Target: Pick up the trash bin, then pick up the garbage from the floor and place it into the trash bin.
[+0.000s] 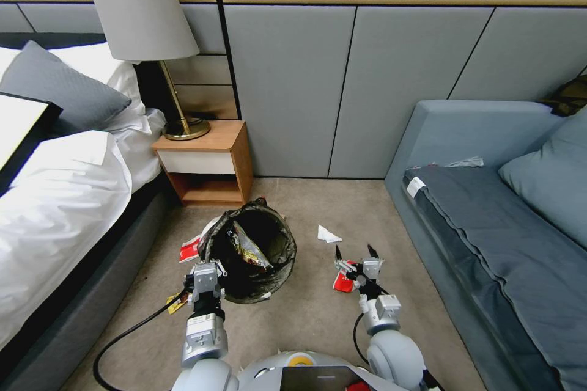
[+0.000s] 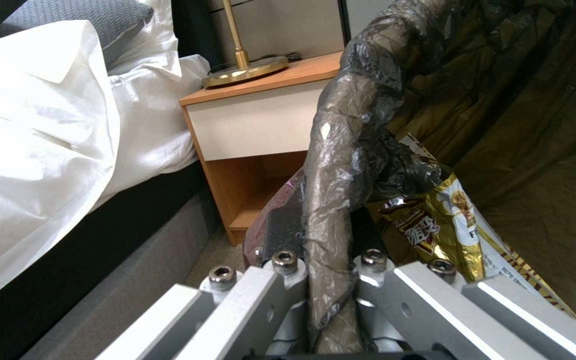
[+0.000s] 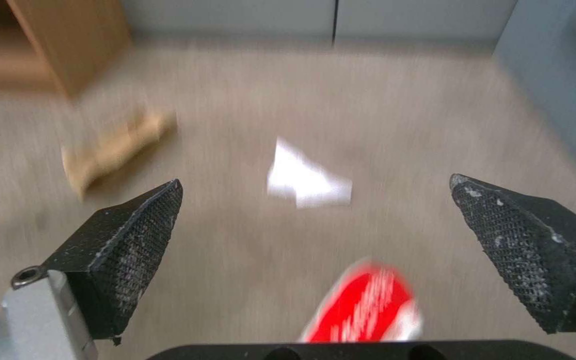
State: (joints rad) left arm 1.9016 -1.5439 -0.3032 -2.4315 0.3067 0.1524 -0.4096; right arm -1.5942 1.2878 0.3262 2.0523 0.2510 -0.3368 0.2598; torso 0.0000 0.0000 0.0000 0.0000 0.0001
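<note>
Glossy, crinkled black plastic liner [image 2: 341, 150] pinched between brushed bare-metal links of left gripper [image 2: 331, 280]. Shiny gold foil wrapper [image 2: 461, 225] just inside that rim. Matt black, cross-hatched rubbery pads [image 3: 135, 235] on right gripper [image 3: 315, 225], spread wide. Slick red wrapper [image 3: 368, 305] just below; white paper scrap [image 3: 301, 177] ahead on short-pile matt carpet [image 3: 381, 100]. Smooth wood-veneer nightstand [image 2: 261, 100].
</note>
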